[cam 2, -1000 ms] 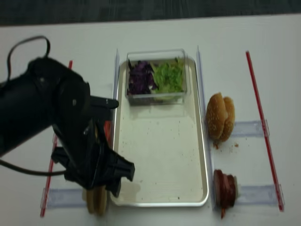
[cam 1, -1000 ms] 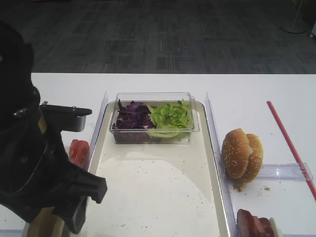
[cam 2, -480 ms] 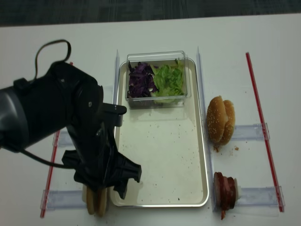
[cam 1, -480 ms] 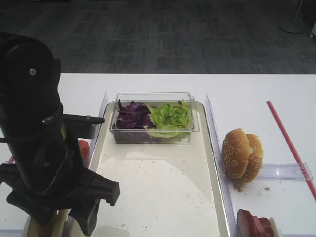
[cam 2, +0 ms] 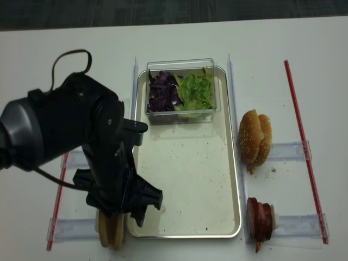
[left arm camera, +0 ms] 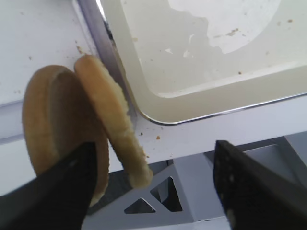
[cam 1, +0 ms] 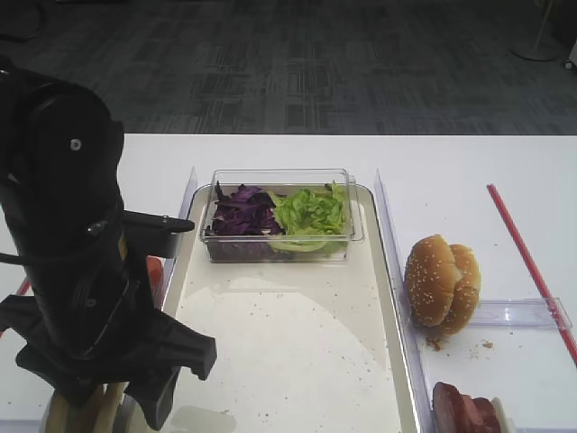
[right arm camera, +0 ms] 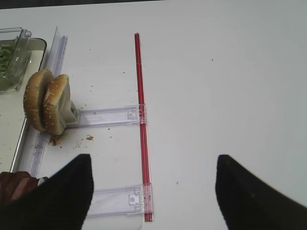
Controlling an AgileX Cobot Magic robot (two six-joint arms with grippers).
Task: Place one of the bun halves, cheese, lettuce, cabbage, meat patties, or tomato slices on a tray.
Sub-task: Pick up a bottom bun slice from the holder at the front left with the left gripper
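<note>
Two flat bun halves (left arm camera: 112,127) stand on edge by the near left corner of the tray (left arm camera: 216,48). My left gripper (left arm camera: 153,163) is open around them: the right half rises between the jaws untouched, and the left finger overlaps the other half. From above, my left arm (cam 2: 103,157) hides only the far part of the bun halves (cam 2: 110,235). Lettuce (cam 2: 197,91) and cabbage (cam 2: 162,92) share a clear box at the tray's (cam 2: 185,174) far end. Meat patties (cam 2: 261,217) lie at the right. A sliver of tomato slices (cam 1: 155,271) shows behind the arm. My right gripper (right arm camera: 152,172) is open over bare table.
Sesame-seeded buns (cam 2: 254,137) stand on edge right of the tray, with crumbs beside them. Clear plastic holders (right arm camera: 108,116) and a red strip (right arm camera: 140,105) lie on the white table. Another red strip (cam 2: 58,187) runs along the left. The table's front edge is just below the bun halves.
My left arm has swung a little right and come to rest over the bun halves. Its jaws stay equally wide. Nothing else moved.
</note>
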